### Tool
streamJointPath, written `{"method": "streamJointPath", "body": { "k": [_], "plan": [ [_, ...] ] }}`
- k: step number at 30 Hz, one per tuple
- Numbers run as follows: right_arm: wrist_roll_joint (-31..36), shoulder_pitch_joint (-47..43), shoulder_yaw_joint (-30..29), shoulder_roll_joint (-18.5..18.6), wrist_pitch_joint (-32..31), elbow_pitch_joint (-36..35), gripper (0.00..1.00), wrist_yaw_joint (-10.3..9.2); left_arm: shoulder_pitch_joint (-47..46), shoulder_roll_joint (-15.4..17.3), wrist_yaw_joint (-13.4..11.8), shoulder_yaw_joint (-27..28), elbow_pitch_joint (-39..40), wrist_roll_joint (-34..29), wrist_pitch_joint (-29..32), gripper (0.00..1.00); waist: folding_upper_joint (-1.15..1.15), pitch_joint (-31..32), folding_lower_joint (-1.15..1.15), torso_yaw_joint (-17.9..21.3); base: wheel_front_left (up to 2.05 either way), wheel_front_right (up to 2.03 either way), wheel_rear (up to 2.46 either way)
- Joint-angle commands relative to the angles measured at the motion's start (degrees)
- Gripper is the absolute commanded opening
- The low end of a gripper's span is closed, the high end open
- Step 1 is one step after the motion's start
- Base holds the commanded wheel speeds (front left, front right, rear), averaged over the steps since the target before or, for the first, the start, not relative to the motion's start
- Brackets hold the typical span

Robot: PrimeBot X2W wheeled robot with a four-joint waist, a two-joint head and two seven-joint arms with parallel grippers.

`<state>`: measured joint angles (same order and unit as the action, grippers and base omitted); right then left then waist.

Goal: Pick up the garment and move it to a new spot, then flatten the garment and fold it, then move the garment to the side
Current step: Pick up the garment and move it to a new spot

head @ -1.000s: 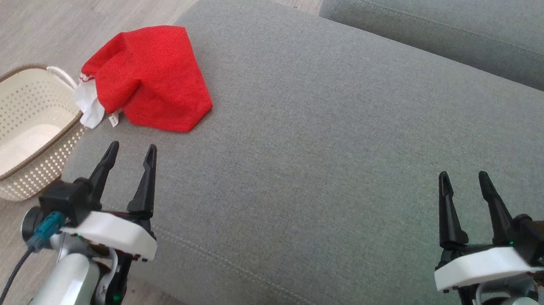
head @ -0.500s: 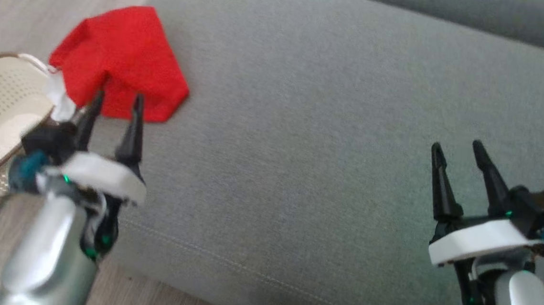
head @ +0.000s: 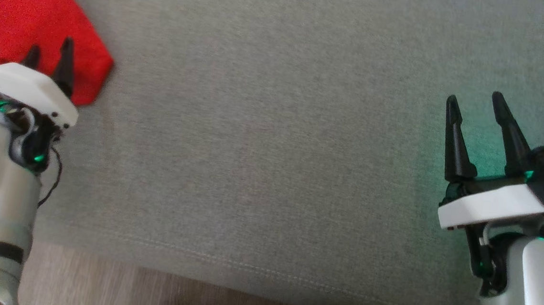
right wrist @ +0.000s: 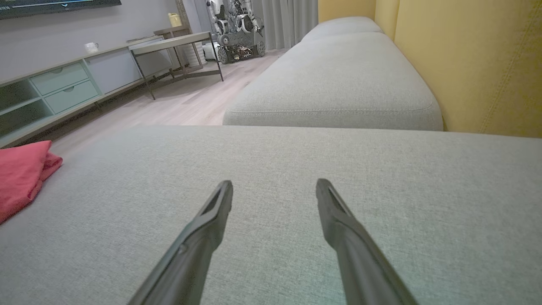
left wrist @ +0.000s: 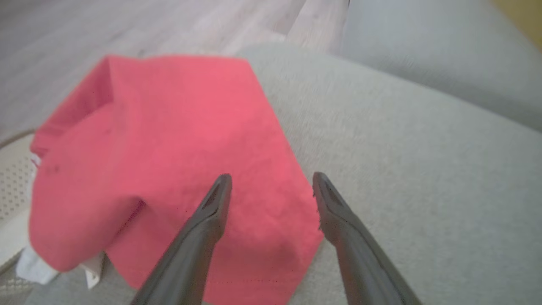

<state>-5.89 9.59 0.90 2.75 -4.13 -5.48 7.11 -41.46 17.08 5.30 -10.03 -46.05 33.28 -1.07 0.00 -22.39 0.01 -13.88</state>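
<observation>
**Left gripper poised over red garment on grey sofa**

A broad grey seat cushion (head: 272,147) spread beneath both of the robot's arms. From the right wrist, a second grey cushion (right wrist: 338,80) showed beyond it and a yellow backrest (right wrist: 478,63) ran along one side. Pale wood flooring (left wrist: 127,25) lay past the cushion's far edge. The red garment (left wrist: 169,140) sat bunched and partly folded at the cushion's left corner. One side reached the edge beside a cream perforated basket (left wrist: 10,190), and a scrap of white fabric (left wrist: 36,264) showed beneath it. The left gripper (left wrist: 271,180) was over the garment's near corner, its two dark fingers spread apart and holding nothing. Whether they touched the cloth could not be told. The right gripper (head: 474,102), well apart from the garment, was above bare cushion at the right, its jaws likewise parted and empty.
</observation>
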Motion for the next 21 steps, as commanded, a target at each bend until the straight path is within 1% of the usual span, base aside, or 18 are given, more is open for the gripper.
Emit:
{"method": "streamJointPath", "body": {
  "k": [1, 4, 7, 8, 9, 10, 12, 16, 18, 21],
  "plan": [
    [0.4, 1.8, 1.6, 0.1, -0.1, -2.4, 1.0, 0.37, -2.5, 3.9, 0.5, 2.2, -1.5, 0.5, 1.0, 1.0, 0.0, -3.0, -0.01, 2.5, 0.0, 0.0, 0.0],
    [0.3, 2.8, 2.4, 0.1, 0.1, -2.3, 1.0, 0.37, -4.4, 4.7, 1.0, 2.6, -7.8, 1.6, 2.3, 1.0, 0.0, -4.2, -0.01, 3.6, 0.0, 0.0, 0.0],
    [0.1, 3.6, 2.9, 0.1, 0.4, -1.9, 1.0, 0.37, -5.5, 4.9, 1.5, 2.7, -12.5, 3.0, 2.8, 1.0, 0.0, -4.7, -0.01, 4.6, 0.0, 0.0, 0.0],
    [0.1, 3.8, 3.0, 0.1, 0.6, -1.8, 1.0, 0.37, -5.8, 4.9, 1.7, 2.6, -13.4, 3.5, 3.0, 0.97, 0.0, -4.8, -0.01, 4.9, 0.0, 0.0, 0.0],
    [0.1, 4.0, 3.0, 0.1, 0.7, -1.6, 1.0, 0.37, -6.0, 5.2, 1.9, 2.5, -14.1, 3.8, 2.6, 0.15, 0.0, -4.8, -0.01, 5.1, 0.0, 0.0, 0.0],
    [0.1, 4.1, 2.9, 0.1, 0.9, -1.5, 1.0, 0.37, -6.0, 5.4, 2.0, 2.4, -14.8, 4.0, 2.1, 0.0, 0.0, -4.9, -0.01, 5.3, 0.0, 0.0, 0.0],
    [0.0, 4.4, 2.8, 0.1, 1.1, -1.3, 1.0, 0.37, -6.0, 5.9, 2.1, 2.1, -15.7, 4.2, 0.1, 0.0, 0.0, -4.8, -0.01, 5.6, 0.0, 0.0, 0.0],
    [-0.4, 4.4, 2.5, 0.1, 1.9, -0.5, 1.0, 0.37, -5.4, 7.0, 2.1, 1.8, -16.4, 3.3, -8.1, 0.0, 0.0, -3.7, -0.01, 6.0, 0.0, 0.0, 0.0],
    [-0.6, 4.2, 2.1, 0.1, 2.6, -0.1, 1.0, 0.37, -5.0, 6.9, 2.1, 1.8, -15.9, 3.0, -11.4, 0.0, 0.0, -2.6, -0.01, 6.0, 0.0, 0.0, 0.0],
    [-1.0, 3.8, 1.8, 0.1, 3.2, 0.8, 1.0, 0.37, -3.7, 7.4, 1.9, 2.6, -13.0, 2.1, -13.6, 0.0, 0.0, -0.5, -0.01, 6.2, 0.0, 0.0, 0.0]
  ]
}}
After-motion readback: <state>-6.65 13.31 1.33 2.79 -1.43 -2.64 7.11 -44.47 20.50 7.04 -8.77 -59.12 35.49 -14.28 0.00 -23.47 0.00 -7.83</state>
